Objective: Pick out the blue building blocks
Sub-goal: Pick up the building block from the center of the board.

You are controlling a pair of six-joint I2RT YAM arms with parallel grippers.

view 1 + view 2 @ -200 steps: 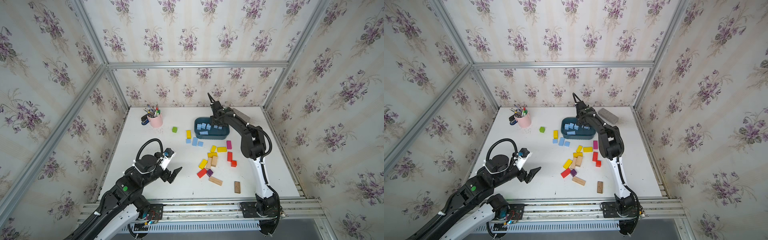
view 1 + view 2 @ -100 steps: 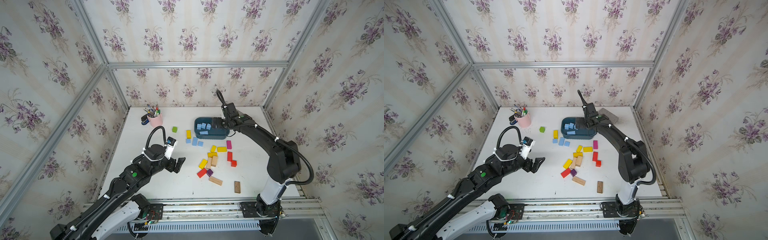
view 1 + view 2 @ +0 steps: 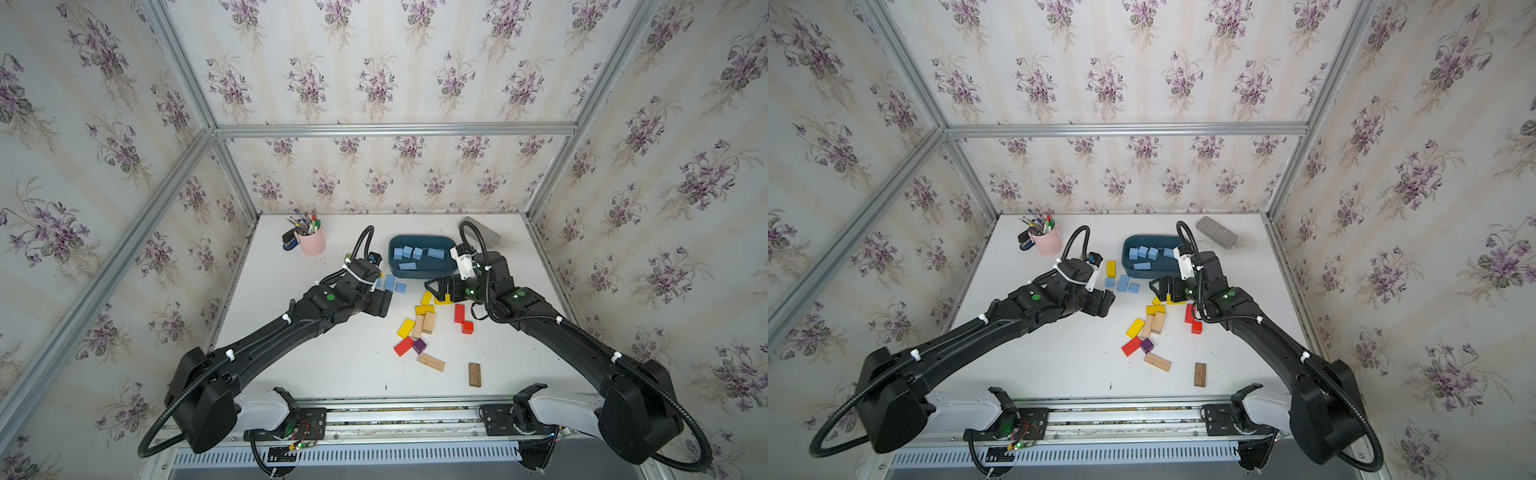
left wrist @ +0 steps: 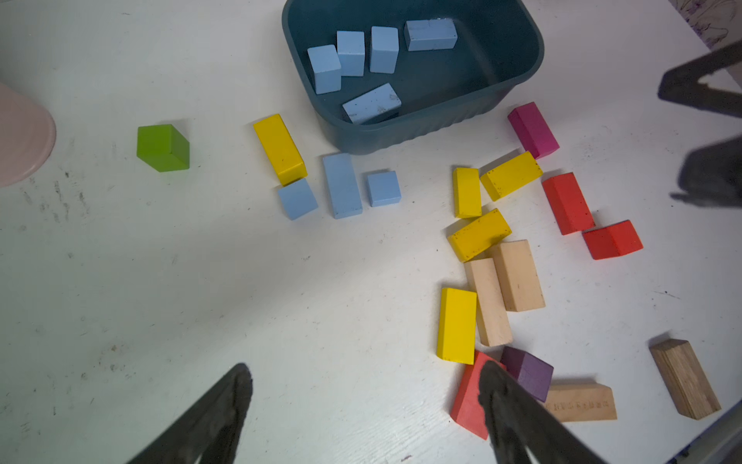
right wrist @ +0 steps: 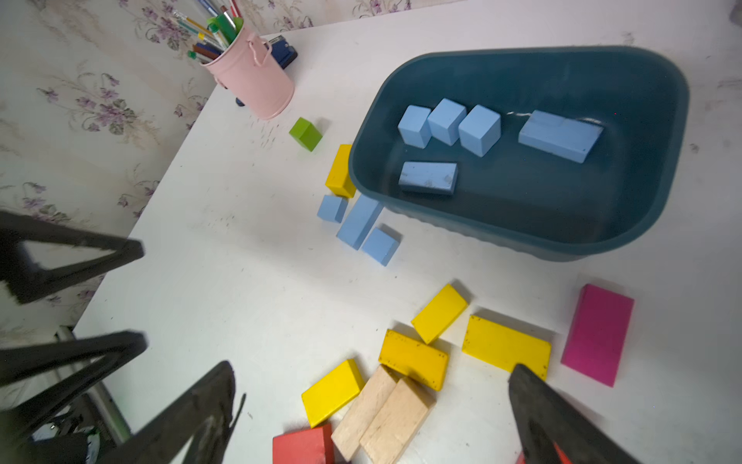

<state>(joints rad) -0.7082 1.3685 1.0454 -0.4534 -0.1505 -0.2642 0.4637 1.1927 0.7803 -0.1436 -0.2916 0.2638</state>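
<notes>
Left tool [image 4: 363,367] and right tool [image 5: 371,367] gape wide, empty; three blue building blocks [image 3: 390,281] lie mid-frame beside the tub [image 3: 424,274].

Five blue building blocks [image 3: 417,252] lying inside the dark teal tub [image 3: 415,275]. Just in front of its wall, on the white table [image 3: 332,365], two loose blue blocks [image 3: 390,282], perhaps a third half hidden by the left gripper [image 3: 384,303] close beside them. Right gripper [image 3: 434,287] over the yellow blocks [image 3: 426,297], near the tub's front corner.
</notes>
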